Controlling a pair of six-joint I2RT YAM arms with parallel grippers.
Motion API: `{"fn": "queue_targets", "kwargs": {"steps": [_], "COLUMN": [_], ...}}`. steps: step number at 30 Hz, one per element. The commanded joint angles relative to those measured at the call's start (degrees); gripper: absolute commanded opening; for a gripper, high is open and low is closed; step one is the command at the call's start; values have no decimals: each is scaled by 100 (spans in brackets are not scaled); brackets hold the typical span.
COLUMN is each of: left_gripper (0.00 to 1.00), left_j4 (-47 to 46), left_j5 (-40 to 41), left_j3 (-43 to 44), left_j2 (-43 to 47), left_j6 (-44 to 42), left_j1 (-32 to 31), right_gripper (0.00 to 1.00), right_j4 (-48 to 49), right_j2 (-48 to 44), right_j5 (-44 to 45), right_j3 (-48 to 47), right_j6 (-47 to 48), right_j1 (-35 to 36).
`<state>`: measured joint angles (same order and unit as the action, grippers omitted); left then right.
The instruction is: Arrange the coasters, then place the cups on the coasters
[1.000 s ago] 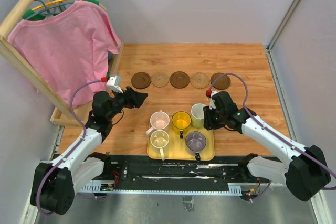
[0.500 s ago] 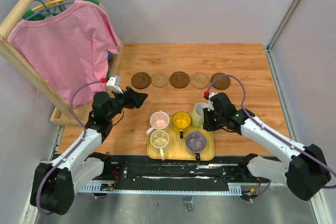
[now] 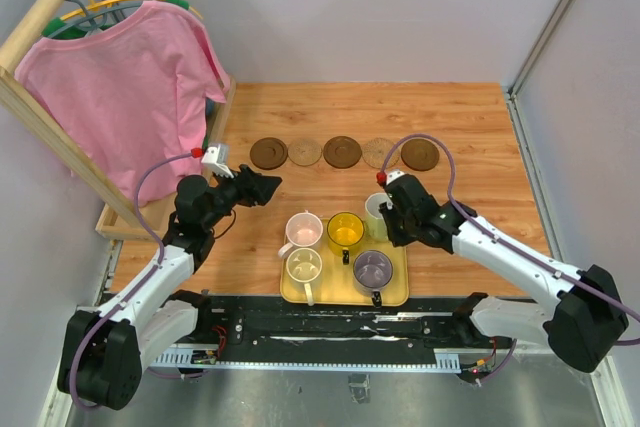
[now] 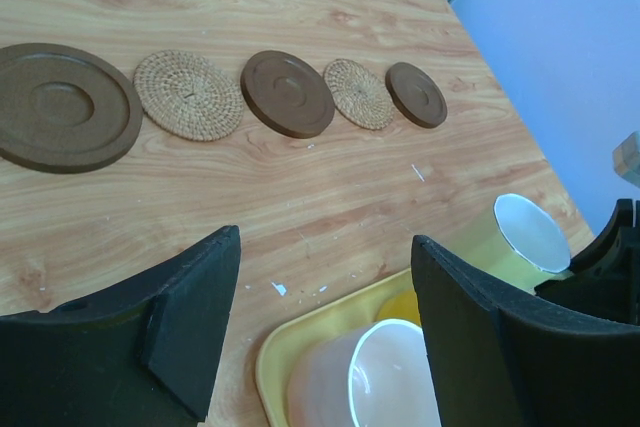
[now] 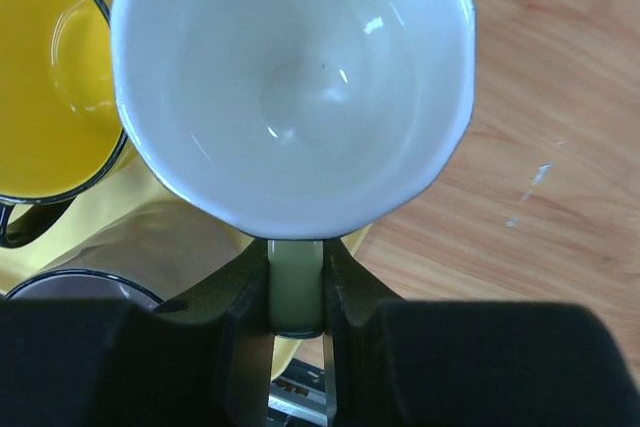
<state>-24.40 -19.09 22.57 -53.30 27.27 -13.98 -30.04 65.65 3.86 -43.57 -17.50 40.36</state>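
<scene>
Five coasters lie in a row across the table: dark brown (image 3: 268, 153), tan (image 3: 305, 152), dark brown (image 3: 342, 151), tan (image 3: 379, 152), dark brown (image 3: 420, 155). My right gripper (image 5: 297, 277) is shut on the pale green handle (image 5: 297, 292) of the white cup (image 5: 290, 87), at the yellow tray's far right corner (image 3: 377, 205). The pink cup (image 3: 304, 230), yellow cup (image 3: 345, 231), cream cup (image 3: 303, 266) and grey-purple cup (image 3: 372, 268) stand on the tray (image 3: 395, 292). My left gripper (image 4: 325, 247) hangs open left of the tray, nothing between its fingers.
A pink shirt (image 3: 130, 87) hangs on a wooden rack (image 3: 40, 112) along the left side. Grey walls close the table at the back and right. Bare wood lies between the coaster row and the tray.
My right gripper has closed on the white cup's handle and turned a little. The left arm has not moved.
</scene>
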Motion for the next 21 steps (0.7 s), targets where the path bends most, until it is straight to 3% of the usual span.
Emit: {"fn": "queue_targets", "kwargs": {"steps": [1,11,21], "left_gripper": [73,73,73], "left_j4": [-317,-303,-350], "left_j5": [58,189,402], "left_j3": [-16,138,331], "left_j2": [17,-23,-93], "left_j6": [-21,-145,-284], "left_j1": [-26,-26,-26], "right_gripper": [1,1,1], "right_j4": [34,492,2308], "right_j2": [-96,-324,-287], "right_j5": [1219,2426,3162], "right_j3": [-582,-843,-629], "right_j6": [282,710,1632], "right_j1": [173,171,26]}}
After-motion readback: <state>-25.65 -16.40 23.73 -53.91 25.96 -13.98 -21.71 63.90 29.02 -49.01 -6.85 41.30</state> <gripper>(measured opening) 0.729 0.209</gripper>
